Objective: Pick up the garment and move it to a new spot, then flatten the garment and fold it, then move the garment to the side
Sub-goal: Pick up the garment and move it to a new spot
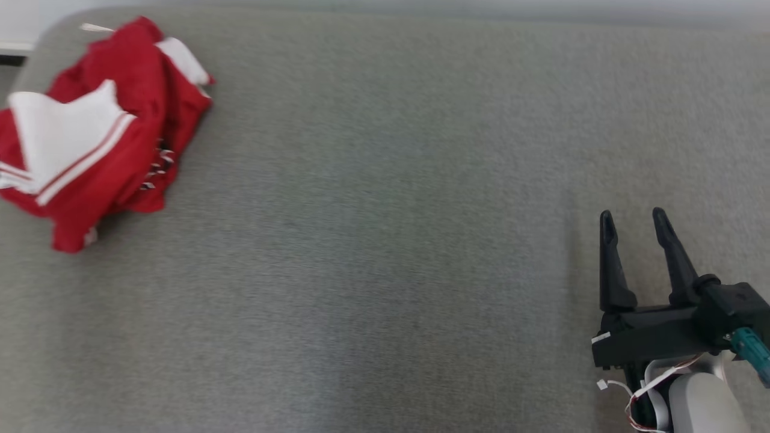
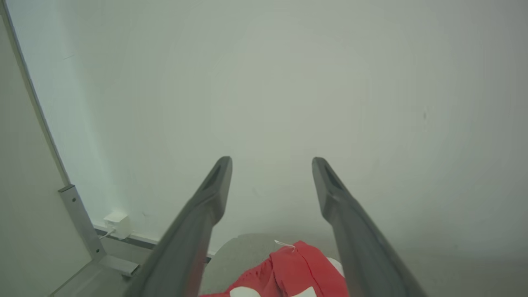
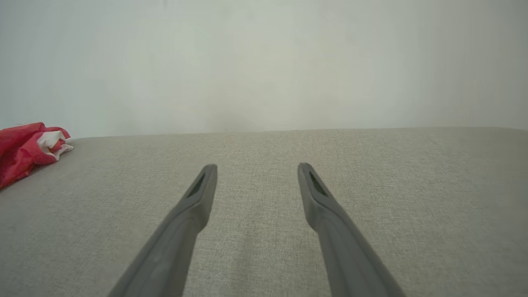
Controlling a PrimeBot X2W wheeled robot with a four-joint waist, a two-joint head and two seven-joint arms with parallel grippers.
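Lying bunched by the rounded far-left corner of the grey surface (image 1: pixel 385 252), a red-and-white garment (image 1: pixel 96 132) is seen. The left gripper (image 2: pixel 272 161) is held above it, jaws spread, empty. Bare surface is left rightward, up to the right gripper (image 1: pixel 633 218), likewise spread, empty.

Red and white garment (image 1: pixel 90 138), crumpled, cut off by the head view's left edge. In the left wrist view, the bottom edge crops it and the left gripper (image 2: pixel 272 161) hides its sides. A small white box (image 2: pixel 116 225) on the wall is too small to identify.
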